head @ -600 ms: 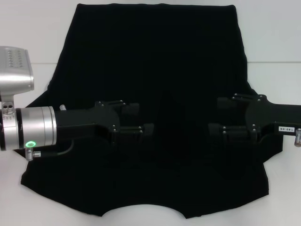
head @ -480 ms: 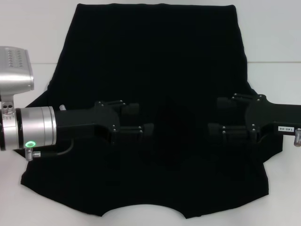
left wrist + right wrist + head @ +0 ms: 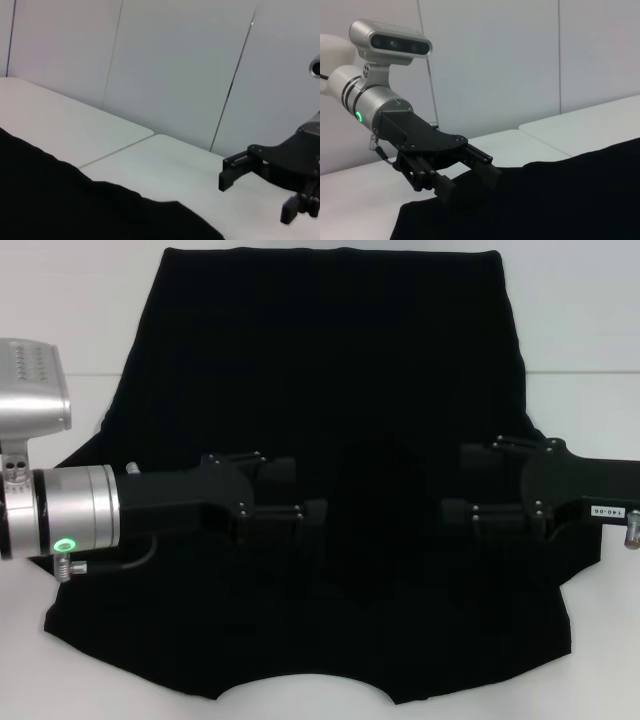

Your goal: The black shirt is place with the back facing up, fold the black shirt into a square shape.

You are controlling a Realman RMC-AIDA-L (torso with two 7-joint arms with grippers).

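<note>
White table (image 3: 70, 320) carrying everything, seam line running across it; black shirt (image 3: 330, 370) lying spread flat over table centre, plain side up, straight hem at far edge, curved neckline at near edge. Left gripper (image 3: 295, 492) reaching in from left, hovering over shirt's middle, fingers parted, grasping nothing. Right gripper (image 3: 470, 485) reaching in from right, facing left one across shirt, fingers likewise spread, holding nothing. Green light (image 3: 65, 546) glowing on left wrist
</note>
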